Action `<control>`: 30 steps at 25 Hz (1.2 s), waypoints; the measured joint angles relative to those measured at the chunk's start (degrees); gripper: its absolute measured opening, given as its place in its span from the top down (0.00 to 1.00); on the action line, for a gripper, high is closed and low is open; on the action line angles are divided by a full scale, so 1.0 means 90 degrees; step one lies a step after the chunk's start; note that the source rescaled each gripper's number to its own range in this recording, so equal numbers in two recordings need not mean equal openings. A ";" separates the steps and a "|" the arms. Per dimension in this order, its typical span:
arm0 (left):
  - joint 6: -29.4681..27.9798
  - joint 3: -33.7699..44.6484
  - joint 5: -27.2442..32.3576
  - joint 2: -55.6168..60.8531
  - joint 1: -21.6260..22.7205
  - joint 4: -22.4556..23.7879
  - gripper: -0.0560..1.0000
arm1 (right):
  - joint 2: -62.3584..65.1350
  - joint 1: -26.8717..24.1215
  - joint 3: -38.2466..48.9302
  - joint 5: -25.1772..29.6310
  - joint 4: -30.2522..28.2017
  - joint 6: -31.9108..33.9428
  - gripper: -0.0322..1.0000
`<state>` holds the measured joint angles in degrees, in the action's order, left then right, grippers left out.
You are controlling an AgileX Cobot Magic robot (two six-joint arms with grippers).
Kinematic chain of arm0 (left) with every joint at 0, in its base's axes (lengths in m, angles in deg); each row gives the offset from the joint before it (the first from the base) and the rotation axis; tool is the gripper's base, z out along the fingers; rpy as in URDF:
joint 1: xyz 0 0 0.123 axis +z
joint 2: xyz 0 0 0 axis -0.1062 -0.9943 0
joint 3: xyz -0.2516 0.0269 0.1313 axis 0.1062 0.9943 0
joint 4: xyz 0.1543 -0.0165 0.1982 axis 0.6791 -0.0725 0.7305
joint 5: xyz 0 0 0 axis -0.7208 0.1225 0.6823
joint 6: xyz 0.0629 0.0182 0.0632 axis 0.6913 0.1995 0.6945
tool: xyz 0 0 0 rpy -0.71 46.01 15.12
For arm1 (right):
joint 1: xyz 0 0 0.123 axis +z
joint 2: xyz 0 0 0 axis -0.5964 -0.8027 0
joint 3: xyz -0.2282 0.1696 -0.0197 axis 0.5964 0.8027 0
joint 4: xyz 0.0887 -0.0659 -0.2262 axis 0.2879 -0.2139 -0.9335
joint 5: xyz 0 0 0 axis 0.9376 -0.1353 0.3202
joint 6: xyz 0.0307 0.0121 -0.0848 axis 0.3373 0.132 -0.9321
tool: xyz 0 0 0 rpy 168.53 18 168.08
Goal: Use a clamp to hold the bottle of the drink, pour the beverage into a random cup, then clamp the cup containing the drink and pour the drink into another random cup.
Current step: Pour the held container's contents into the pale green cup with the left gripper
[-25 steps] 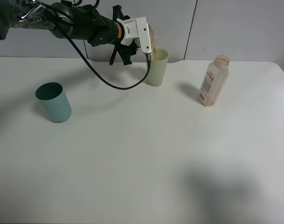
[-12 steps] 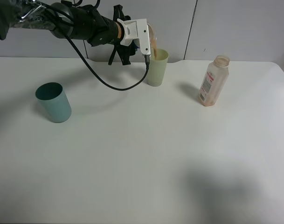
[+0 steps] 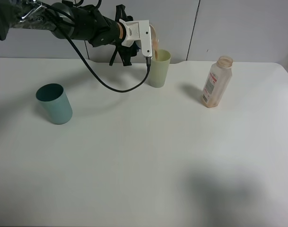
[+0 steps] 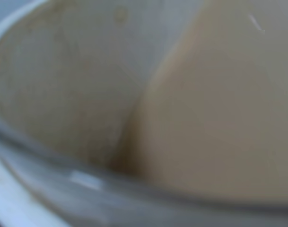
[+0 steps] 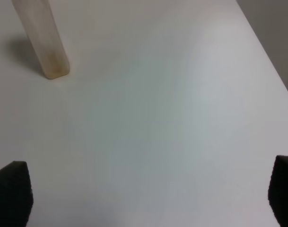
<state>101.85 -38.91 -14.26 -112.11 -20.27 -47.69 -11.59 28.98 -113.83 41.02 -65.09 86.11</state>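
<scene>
a white table (image 3: 144,156) runs up to a pale grey panelled wall (image 3: 238,28). well left of the left claw (image 3: 151,45) stands a teal cup (image 3: 54,103). that claw is clamped on a tilted cup (image 3: 154,35), mostly hidden behind it, with tan drink (image 4: 219,113) running into the pale green tumbler (image 3: 159,68) just below. the wrist view is a blur. the bottle (image 3: 216,82) stands well right. the right claw (image 5: 144,189), tips wide apart, hangs over bare table near the right edge.

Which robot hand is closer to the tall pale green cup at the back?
Left. The left gripper tips a cup of tan drink right over the pale yellow-green plastic tumbler. The right gripper hangs open far away, beyond the translucent square bottle.
</scene>
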 joint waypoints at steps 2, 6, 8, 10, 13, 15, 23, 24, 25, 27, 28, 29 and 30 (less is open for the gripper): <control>0.0012 0.0000 0.0000 0.0000 0.0000 0.0000 0.93 | 0.0000 0.0000 0.0000 0.0000 0.0000 0.0000 0.00; 0.0113 0.0000 0.0000 0.0000 0.0000 0.0000 0.93 | 0.0000 0.0000 0.0000 0.0000 0.0000 0.0000 0.00; 0.0113 0.0000 0.0000 0.0000 0.0000 0.0000 0.93 | 0.0000 0.0000 0.0000 0.0000 0.0000 0.0000 0.00; 0.0115 0.0000 0.0000 0.0000 0.0000 0.0000 0.93 | 0.0000 0.0000 0.0000 0.0000 0.0000 0.0000 0.00; 0.0115 0.0000 0.0000 0.0000 0.0000 0.0079 0.93 | 0.0000 0.0000 0.0000 0.0000 0.0000 0.0000 0.00; 0.0115 0.0000 0.0000 0.0000 0.0000 0.0133 0.93 | 0.0000 0.0000 0.0000 0.0000 0.0000 0.0000 0.00; 0.0195 0.0000 0.0000 0.0000 0.0000 0.0290 0.93 | 0.0000 0.0000 0.0000 0.0000 0.0000 0.0000 0.00; 0.0265 0.0000 0.0000 0.0000 0.0000 0.0290 0.93 | 0.0000 0.0000 0.0000 0.0000 0.0000 0.0000 0.00; 0.0312 0.0000 0.0000 0.0000 0.0000 0.0290 0.93 | 0.0000 0.0000 0.0000 0.0000 0.0000 0.0000 0.00; 0.0454 0.0000 0.0000 0.0000 0.0000 0.0290 0.93 | 0.0000 0.0000 0.0000 0.0000 0.0000 0.0000 0.00; 0.0482 0.0000 0.0000 0.0000 0.0000 0.0290 0.93 | 0.0000 0.0000 0.0000 0.0000 0.0000 0.0000 0.00; 0.0498 0.0000 0.0000 0.0000 0.0000 0.0290 0.93 | 0.0000 0.0000 0.0000 0.0000 0.0000 0.0000 0.00; 0.0498 0.0000 0.0000 0.0000 0.0000 0.0290 0.93 | 0.0000 0.0000 0.0000 0.0000 0.0000 0.0000 0.00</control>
<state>106.33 -38.91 -14.26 -112.11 -20.27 -45.09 -11.59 28.98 -113.83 41.02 -65.09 86.11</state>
